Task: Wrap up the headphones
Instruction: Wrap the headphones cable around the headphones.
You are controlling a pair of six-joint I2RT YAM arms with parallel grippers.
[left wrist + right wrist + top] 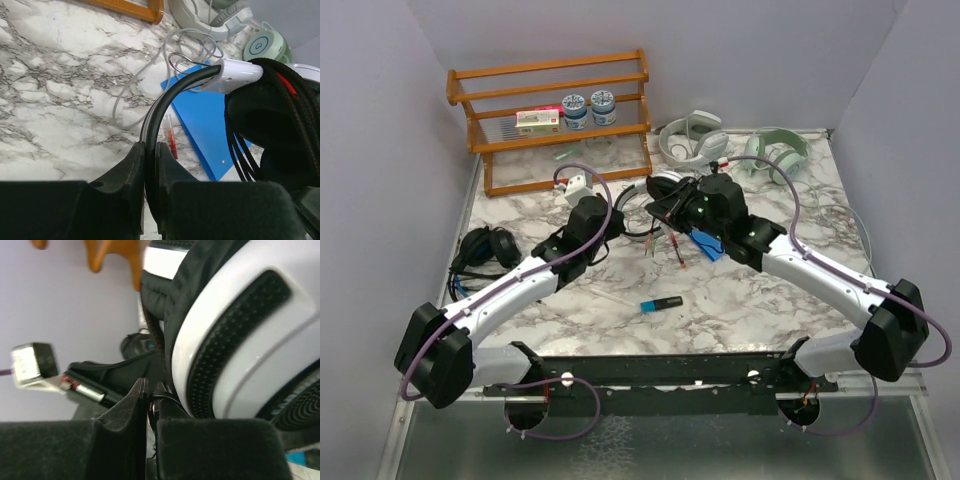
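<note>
Close up in the L wrist view, the L hand [151,150] is clenched on the thin black headband [165,105] of the white-and-black headphones [235,75]. The band sits right btwn its two fingers [125,180]. A black woven cord [239,150] w/ some red in it lies in a few strands over the dark ear pad [270,115]. Below them I see a flat blue card [210,135] on the worktop [60,75], w/ a small red-tipped thing [172,142] just beside it.

The R hand [149,390] is squeezed tight too, w/ a thin black bit of cord caught at its tips. A big white ear cup [225,340] w/ black mesh is just beside it.

From the top view, both hands meet at that pair, mid worktop, a bit toward the back. The all-black headphones [485,250] lie at the left edge, beside the L arm. The pale grey-white headphones [692,135] and a pale green pair [775,155] lie at the back right, near each other. A wooden rack [550,72] stands back left w/ two jars [576,110] and a box [538,121] on it. A small blue-and-black stick [662,303] lies nearer the front, apart from the rest.
</note>
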